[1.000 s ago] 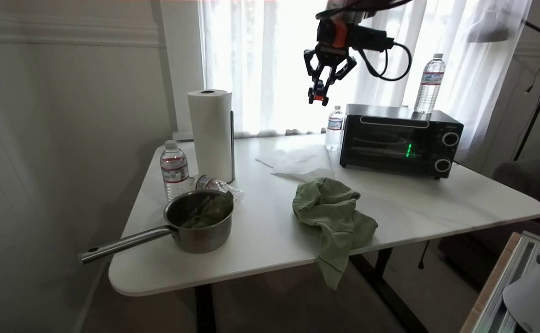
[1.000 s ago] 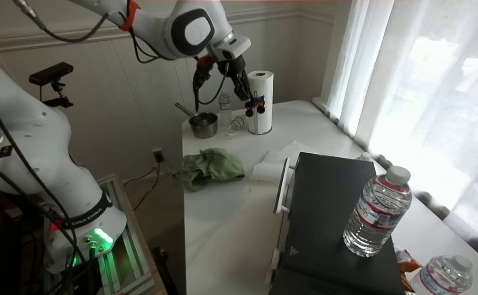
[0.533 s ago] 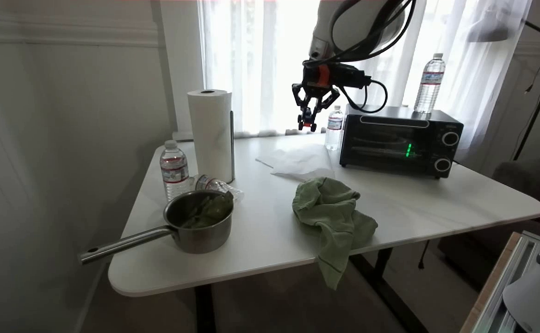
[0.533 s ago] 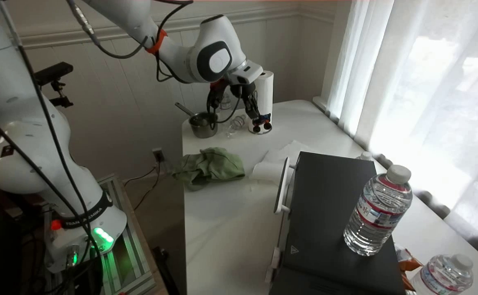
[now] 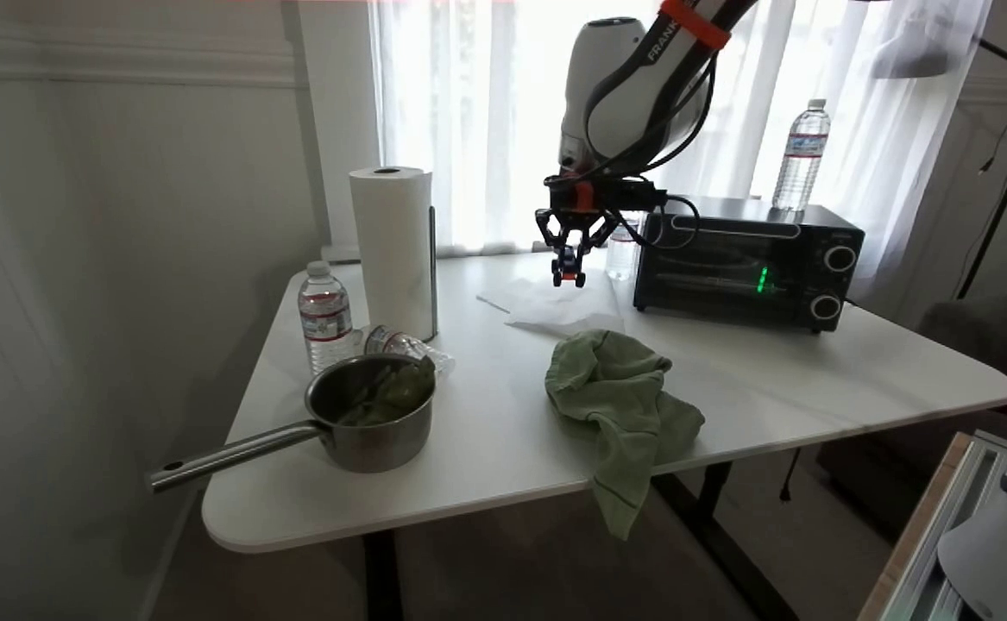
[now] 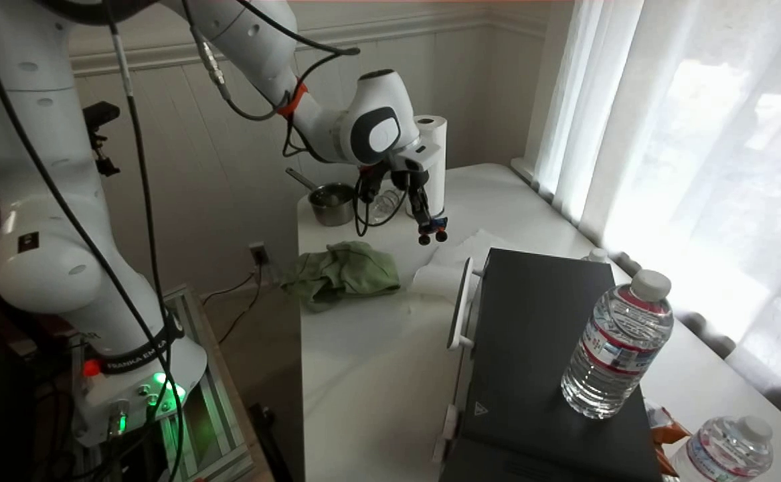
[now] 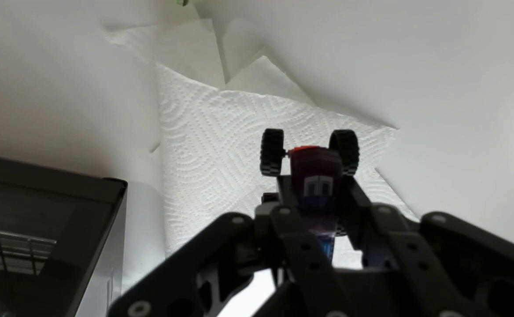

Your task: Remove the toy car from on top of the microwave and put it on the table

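The robot hand is clamped on the toy car, with its fingers squeezing the two sides of the car's body. The car hangs in the air over a sheet of paper towel, and that sheet lies on the table. I can't tell how big the gap is under the wheels.

The car is small and should be light. Its body looks like hard plastic, so a firm squeeze probably won't squash it or break it. The sides of the body seem a good place to hold. The wheels would be a bad place, because they may spin and let the car slip. They may also roll when the car is let go, so it should come down flat, with all its wheels resting, before the hand lets go gently. The paper is thin and loose and might slide.

Just beside the sheet is the microwave. The car is already off it, so I think only lowering and letting go are left. A water bottle stands on top of the microwave. Near the sheet, a green cloth lies bunched up, with one end hanging over the table's edge. Farther off are a paper roll and a pot.
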You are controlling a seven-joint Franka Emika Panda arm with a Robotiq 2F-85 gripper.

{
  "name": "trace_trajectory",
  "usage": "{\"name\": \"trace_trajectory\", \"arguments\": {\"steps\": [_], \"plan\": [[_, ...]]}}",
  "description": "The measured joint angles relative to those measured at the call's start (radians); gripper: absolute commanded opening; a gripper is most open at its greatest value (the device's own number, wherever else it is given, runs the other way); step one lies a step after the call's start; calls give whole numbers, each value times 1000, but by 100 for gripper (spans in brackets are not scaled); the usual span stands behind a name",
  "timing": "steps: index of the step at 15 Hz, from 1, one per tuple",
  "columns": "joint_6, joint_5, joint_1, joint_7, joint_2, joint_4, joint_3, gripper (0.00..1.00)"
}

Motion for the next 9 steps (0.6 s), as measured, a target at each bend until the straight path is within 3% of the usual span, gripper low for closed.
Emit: {"name": "trace_trajectory", "arguments": {"steps": [8, 9], "plan": [[-15, 13, 66, -18, 165, 88, -76, 7], [-18, 19, 71, -23, 178, 98, -82, 54]]}}
